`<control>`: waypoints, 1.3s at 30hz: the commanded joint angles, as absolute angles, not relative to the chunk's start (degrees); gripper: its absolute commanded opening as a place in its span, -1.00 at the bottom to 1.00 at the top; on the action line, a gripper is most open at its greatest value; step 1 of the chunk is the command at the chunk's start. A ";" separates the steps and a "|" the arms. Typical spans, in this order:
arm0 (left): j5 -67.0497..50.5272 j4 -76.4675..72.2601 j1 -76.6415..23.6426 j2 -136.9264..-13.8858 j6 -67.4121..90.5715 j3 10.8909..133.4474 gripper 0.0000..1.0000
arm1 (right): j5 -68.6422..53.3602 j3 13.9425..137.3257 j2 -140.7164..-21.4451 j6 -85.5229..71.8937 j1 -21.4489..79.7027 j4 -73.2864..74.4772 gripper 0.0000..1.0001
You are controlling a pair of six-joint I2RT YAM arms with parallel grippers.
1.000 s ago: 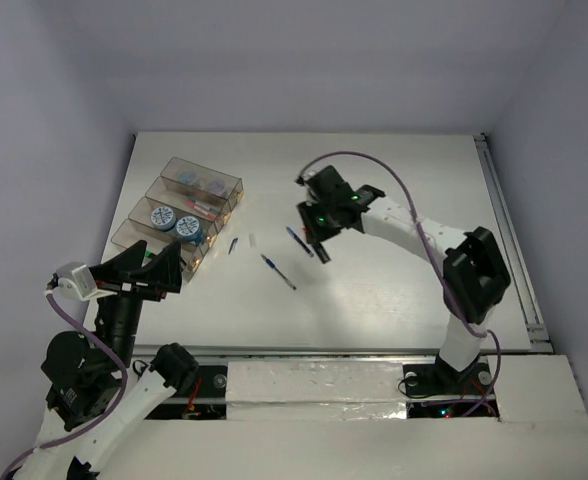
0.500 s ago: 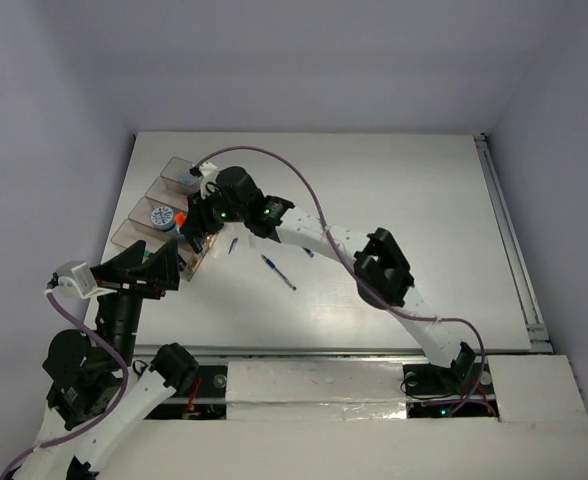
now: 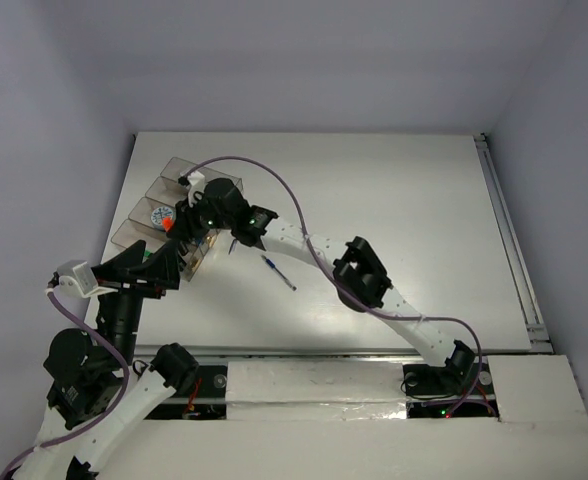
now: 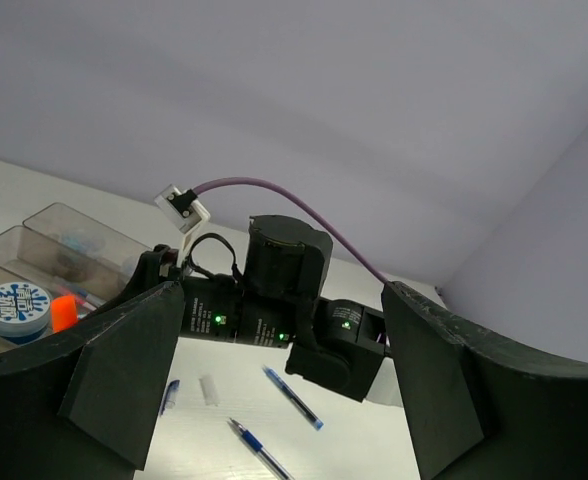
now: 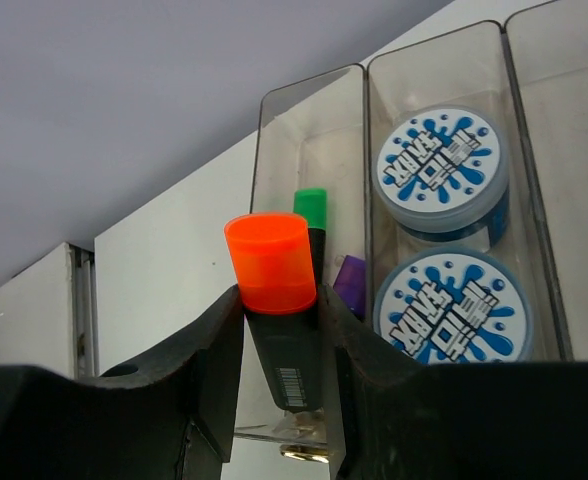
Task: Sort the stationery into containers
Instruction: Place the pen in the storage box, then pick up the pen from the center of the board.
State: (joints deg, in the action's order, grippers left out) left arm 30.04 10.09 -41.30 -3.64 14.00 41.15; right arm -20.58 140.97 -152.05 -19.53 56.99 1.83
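My right gripper point(image 5: 279, 335) is shut on a black marker with an orange cap point(image 5: 272, 262), holding it tilted over the near end of the outermost compartment of the containers point(image 5: 274, 150). In that compartment lie a green-capped marker point(image 5: 311, 208) and a purple cap point(image 5: 350, 285). Two blue-and-white rolls point(image 5: 441, 160) fill the neighbouring compartment. In the top view the right gripper point(image 3: 179, 228) hovers over the containers point(image 3: 179, 168). My left gripper point(image 3: 169, 270) stands open and empty just in front of them. Two blue pens point(image 4: 294, 397), a white piece point(image 4: 209, 390) and a blue cap point(image 4: 169, 395) lie on the table.
The right arm point(image 3: 304, 245) stretches across the table's middle from its base at the near right, its purple cable point(image 3: 274, 185) arching above it. One blue pen point(image 3: 278, 272) lies just below that arm. A rail point(image 3: 509, 235) runs along the table's right edge.
The right arm swung left from the table's middle to above the containers, carrying the orange-capped marker. The left gripper stayed in place.
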 commanded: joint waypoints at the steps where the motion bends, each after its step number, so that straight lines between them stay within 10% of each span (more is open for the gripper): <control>1: 30.15 7.82 -41.66 -4.92 13.80 41.31 0.54 | -20.74 143.53 -151.79 -17.49 58.54 -2.72 -0.66; 6: 30.06 7.74 -41.66 -5.01 13.71 41.31 0.54 | -20.30 143.70 -153.10 -17.49 59.68 -2.20 -0.52; 14: 29.88 7.82 -41.66 -4.83 13.71 41.13 0.54 | -17.93 142.21 -149.60 -16.36 59.68 -3.25 0.35; 19: 29.88 7.74 -41.66 -5.10 13.62 41.13 0.54 | -14.07 134.93 -142.48 -13.89 59.68 -5.27 0.45; 21: 29.88 7.82 -41.66 -5.18 13.62 41.13 0.54 | -9.88 128.02 -137.32 -12.66 59.68 -6.15 0.39; 25: 29.80 7.91 -41.66 -5.01 13.71 41.22 0.45 | -3.26 108.89 -125.29 -13.62 56.97 -12.64 -0.60; 28: 29.88 7.65 -41.66 -5.27 13.80 41.04 0.21 | -2.81 94.72 -116.23 -16.08 53.37 -13.10 -0.94; 39: 25.67 7.65 -38.41 -13.70 14.41 41.83 -0.45 | 2.02 97.00 -118.63 -16.26 47.81 14.05 -0.93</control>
